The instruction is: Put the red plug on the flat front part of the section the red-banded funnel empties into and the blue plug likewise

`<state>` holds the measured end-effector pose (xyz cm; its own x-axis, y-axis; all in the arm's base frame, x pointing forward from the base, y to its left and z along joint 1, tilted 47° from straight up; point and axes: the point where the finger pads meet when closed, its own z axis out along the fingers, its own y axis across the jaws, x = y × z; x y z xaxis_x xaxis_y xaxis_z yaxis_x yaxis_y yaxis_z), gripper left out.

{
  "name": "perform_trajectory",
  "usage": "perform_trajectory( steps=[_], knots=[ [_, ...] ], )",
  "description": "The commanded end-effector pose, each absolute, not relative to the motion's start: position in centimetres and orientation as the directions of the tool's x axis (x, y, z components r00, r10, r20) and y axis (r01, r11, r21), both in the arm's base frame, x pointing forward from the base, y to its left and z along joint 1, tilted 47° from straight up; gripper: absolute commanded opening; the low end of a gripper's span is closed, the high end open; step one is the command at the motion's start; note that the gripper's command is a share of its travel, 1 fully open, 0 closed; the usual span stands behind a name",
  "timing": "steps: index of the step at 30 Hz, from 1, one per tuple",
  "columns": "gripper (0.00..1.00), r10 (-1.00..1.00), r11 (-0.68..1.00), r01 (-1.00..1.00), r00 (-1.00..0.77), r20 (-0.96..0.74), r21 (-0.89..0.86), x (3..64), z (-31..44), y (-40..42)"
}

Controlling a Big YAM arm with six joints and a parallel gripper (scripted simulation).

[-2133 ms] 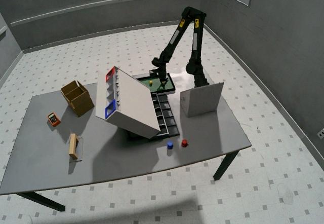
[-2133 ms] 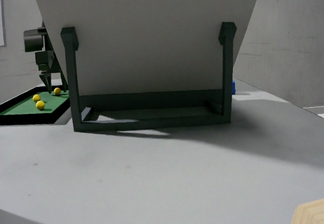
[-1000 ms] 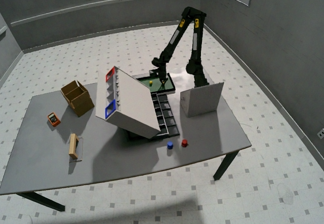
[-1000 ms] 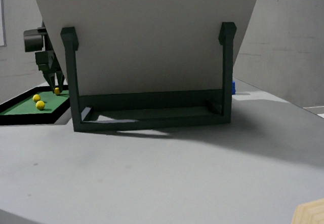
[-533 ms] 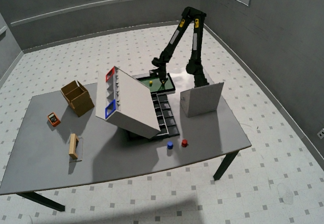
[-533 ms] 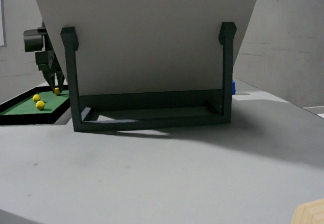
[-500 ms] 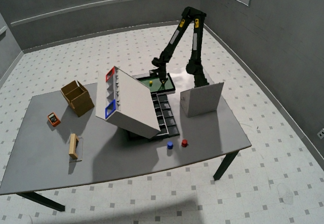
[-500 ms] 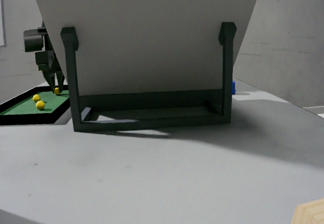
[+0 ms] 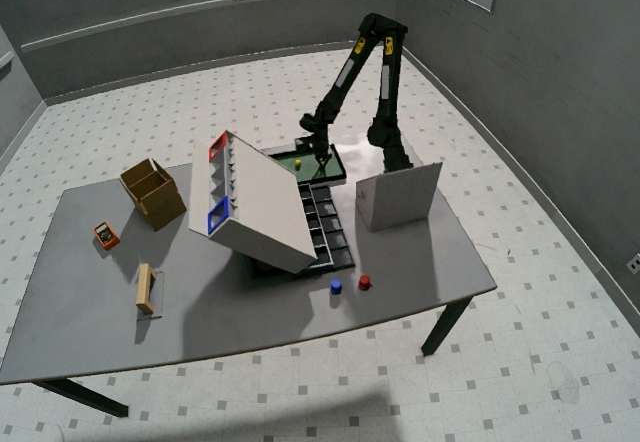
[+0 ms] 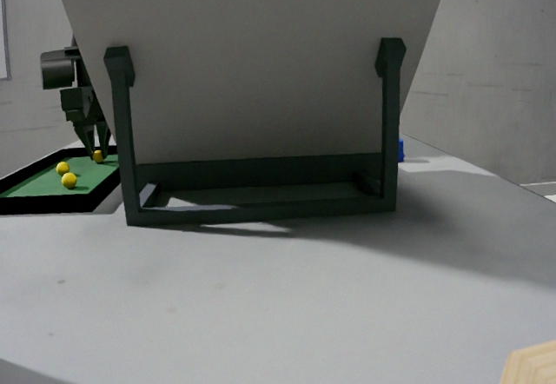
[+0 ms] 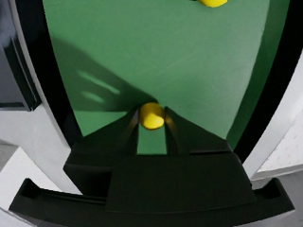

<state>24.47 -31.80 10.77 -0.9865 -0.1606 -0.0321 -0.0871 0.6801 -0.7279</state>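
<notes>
End effector [image 11: 151, 128] pointing straight down into the green marble tray [image 11: 95, 32], fingers clamping one yellow marble [image 11: 151, 115] resting on the tray floor, round with no long axis, two loose marbles [image 10: 69, 180] lying nearby within the tray.

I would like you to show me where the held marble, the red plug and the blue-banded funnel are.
held marble [image 11: 151, 115], wrist view, middle of the ball between the fingers
red plug [image 9: 364, 282], top view, its top face
blue-banded funnel [image 9: 217, 214], top view, its blue rim
</notes>
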Motion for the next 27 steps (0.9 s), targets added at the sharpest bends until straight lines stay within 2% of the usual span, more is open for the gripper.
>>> perform_trajectory(
  steps=[1, 27],
  knots=[
    [0.00, -0.156, 0.681, -0.086, -0.987, -0.028, -0.727, 24.23, 10.49, -32.23],
    [0.00, -0.157, 0.680, -0.086, -0.987, -0.031, -0.728, 24.24, 10.77, -32.01]
  ],
)
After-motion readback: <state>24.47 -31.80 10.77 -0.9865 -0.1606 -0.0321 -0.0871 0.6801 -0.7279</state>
